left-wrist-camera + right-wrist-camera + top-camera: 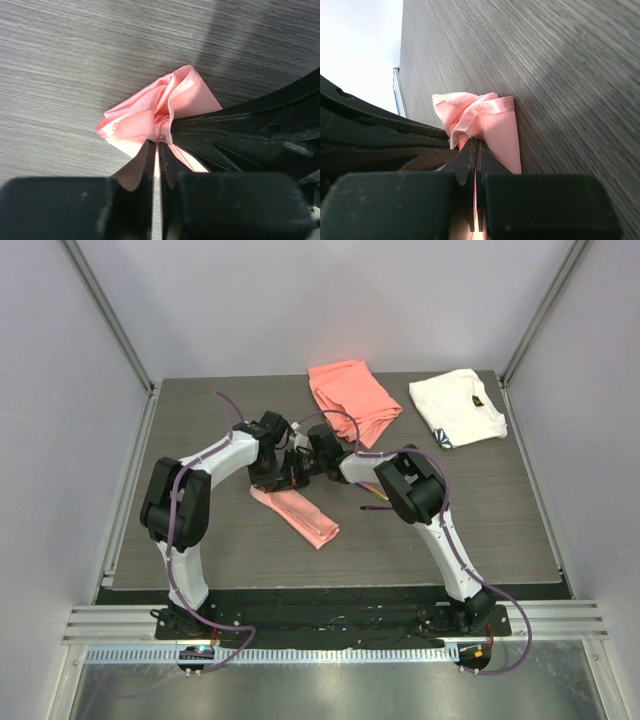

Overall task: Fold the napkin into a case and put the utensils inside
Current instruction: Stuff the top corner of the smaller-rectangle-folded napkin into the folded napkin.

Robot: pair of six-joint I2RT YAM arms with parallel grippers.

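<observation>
Both the left gripper (159, 146) and the right gripper (475, 146) clench the bunched end of the folded glossy pale-pink satin napkin (305, 515) on the grey wood-grain table (500, 510)

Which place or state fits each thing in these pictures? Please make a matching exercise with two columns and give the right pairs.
Things:
1. napkin
2. orange cloth
3. white cloth
4. left gripper

Places or states:
a. far right corner of the table
b. shut on a bunched pink corner
c. narrow folded strip, lying mid-table
d. far edge, near the middle

Pairs: 1-c; 2-d; 3-a; 4-b
</observation>
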